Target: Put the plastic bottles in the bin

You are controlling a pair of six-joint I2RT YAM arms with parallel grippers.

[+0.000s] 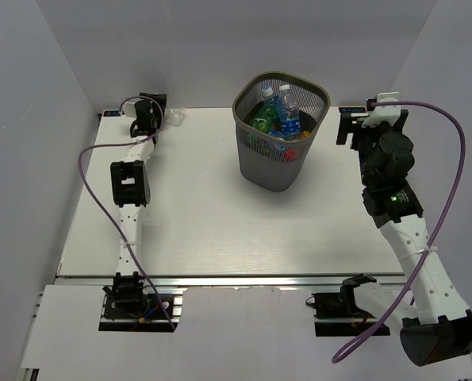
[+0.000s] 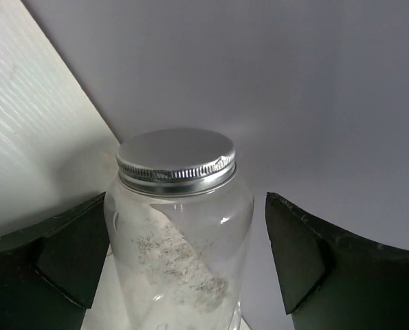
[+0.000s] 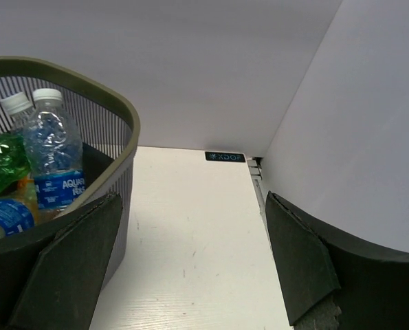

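The dark grey mesh bin [image 1: 272,168] stands at the back middle of the table and holds several plastic bottles: clear ones with blue labels [image 1: 288,111] and a green one [image 1: 262,123]. A clear bottle with a silver screw cap [image 2: 179,227] lies on its side in the far left corner [image 1: 174,117]. My left gripper [image 2: 183,268] is open around it; the left finger is close against it and the right finger stands apart. My right gripper [image 3: 190,268] is open and holds nothing, just right of the bin [image 3: 118,103]. That view shows a blue-labelled bottle [image 3: 53,158] and the green one [image 3: 1,161] inside.
Grey walls close the table at the back and both sides. The silver-capped bottle sits tight against the back wall corner. A small black label [image 3: 225,157] marks the table's far right edge. Purple cables [image 1: 450,159] trail from both arms.
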